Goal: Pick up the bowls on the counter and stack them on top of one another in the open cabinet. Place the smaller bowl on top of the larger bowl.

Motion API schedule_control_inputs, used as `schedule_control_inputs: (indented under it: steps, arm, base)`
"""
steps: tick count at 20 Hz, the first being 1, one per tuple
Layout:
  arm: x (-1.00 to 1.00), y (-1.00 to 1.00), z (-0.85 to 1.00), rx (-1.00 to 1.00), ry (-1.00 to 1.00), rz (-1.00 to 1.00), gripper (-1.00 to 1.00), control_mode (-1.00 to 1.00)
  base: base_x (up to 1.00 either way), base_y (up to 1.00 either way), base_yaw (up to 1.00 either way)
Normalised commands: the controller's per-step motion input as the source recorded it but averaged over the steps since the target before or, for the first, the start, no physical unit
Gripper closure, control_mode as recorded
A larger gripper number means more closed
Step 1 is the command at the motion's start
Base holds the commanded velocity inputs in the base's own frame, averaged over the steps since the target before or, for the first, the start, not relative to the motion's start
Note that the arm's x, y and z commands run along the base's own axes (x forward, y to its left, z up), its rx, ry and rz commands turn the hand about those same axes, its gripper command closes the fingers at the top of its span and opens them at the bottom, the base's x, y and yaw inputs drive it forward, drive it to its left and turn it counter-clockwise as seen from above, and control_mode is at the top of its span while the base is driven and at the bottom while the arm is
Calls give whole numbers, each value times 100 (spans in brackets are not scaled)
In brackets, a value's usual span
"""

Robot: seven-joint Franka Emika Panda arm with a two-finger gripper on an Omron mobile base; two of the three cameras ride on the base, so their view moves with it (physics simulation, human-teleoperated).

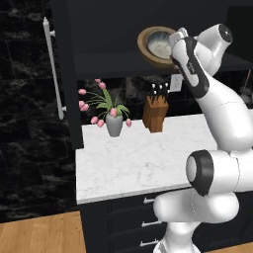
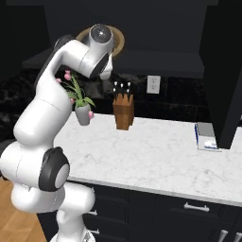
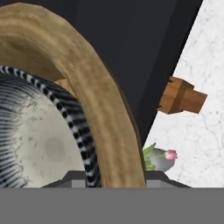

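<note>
- We find the smaller bowl [image 1: 159, 46] nested inside the larger bowl [image 1: 146, 49] tilted up at the open cabinet [image 1: 108, 62]; they are not yet set down.
- Our gripper [image 1: 174, 43] still holds the bowls.

A black marble backsplash [image 2: 179, 97] with pale veins runs behind the worktop, carrying a white wall socket [image 2: 153, 84] at about one o'clock from the brown knife block [image 2: 124, 111]. A grey vase of pink tulips [image 1: 113, 123] stands at nine o'clock from that block, and a small white-and-blue box [image 2: 206, 136] lies far off at three o'clock. Warm wood plank flooring [image 1: 39, 234] shows at the lower left, below dark drawer fronts with silver handles [image 2: 196, 207].
</note>
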Motion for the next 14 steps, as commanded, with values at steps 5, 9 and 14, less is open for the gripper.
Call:
schedule_control_inputs:
  steps: [5, 9, 14]
  arm:
    - [20, -1, -1, 0, 0, 0, 100, -100]
    - [40, 0, -11, 0, 1, 0, -100, -100]
    - [39, 0, -1, 0, 0, 0, -100, -100]
  base:
    - [0, 0, 0]
    - [0, 0, 0]
    - [0, 0, 0]
